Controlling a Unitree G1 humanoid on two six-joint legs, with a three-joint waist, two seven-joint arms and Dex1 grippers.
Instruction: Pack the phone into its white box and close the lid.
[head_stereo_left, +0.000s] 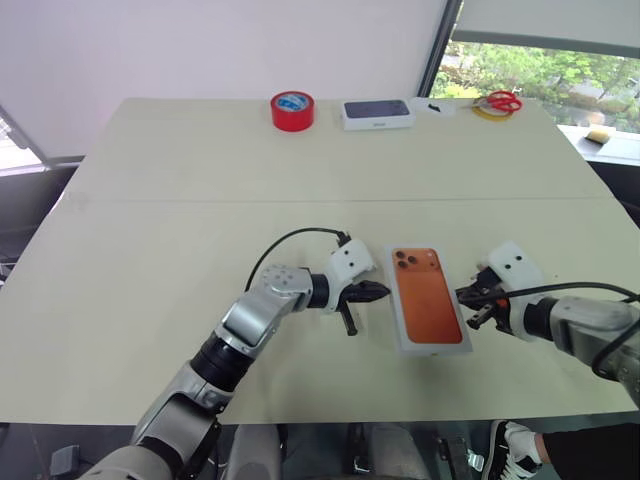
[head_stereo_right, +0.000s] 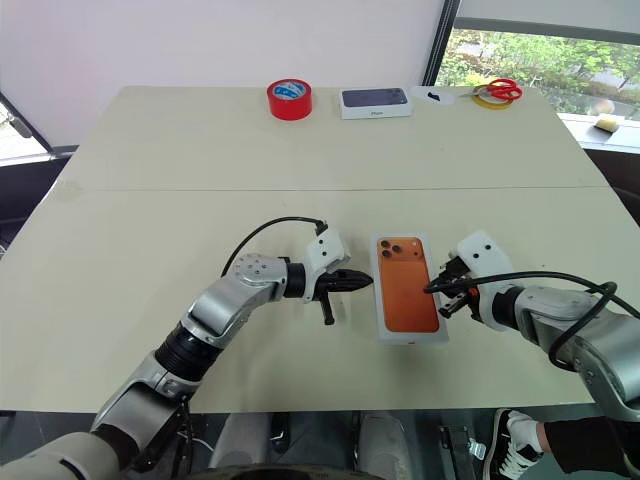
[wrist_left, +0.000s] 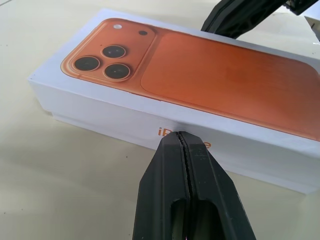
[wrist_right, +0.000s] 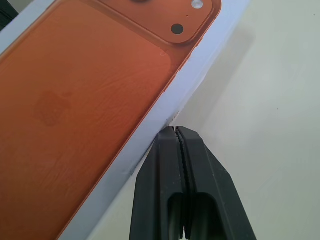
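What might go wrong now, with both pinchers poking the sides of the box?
1. The left gripper and right gripper are shut, with only their tips at opposite sides of the white box. An uneven push would probably spin or slide it on the smooth table.
2. Narrow tips pressing the thin walls might dent them.
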